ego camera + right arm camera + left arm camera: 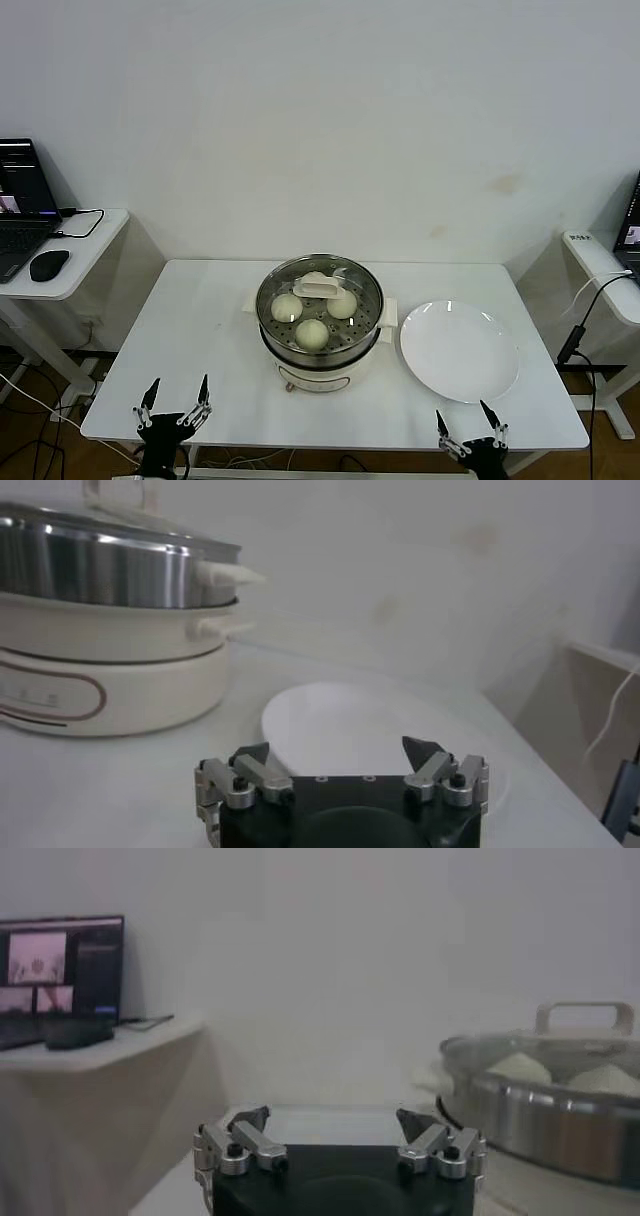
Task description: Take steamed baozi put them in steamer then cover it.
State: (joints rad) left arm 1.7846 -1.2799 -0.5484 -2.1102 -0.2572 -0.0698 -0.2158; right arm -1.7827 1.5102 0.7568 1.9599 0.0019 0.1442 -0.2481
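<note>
The steamer [319,352] stands mid-table on its cream base. The glass cover [345,271] with a cream bar handle [317,289] sits on top of it. Off-white baozi [312,334] lie inside on the perforated tray, seen through the cover. My left gripper [175,397] is open and empty at the table's front left edge. My right gripper [468,420] is open and empty at the front right edge. The left wrist view shows the covered steamer [540,1118] past the left gripper [333,1122]. The right wrist view shows the steamer [110,670] beside the right gripper [337,751].
An empty white plate [459,349] lies right of the steamer, also in the right wrist view [340,730]. A side desk with a laptop [22,200] and mouse [48,264] stands at the left. Another desk [605,270] with cables stands at the right.
</note>
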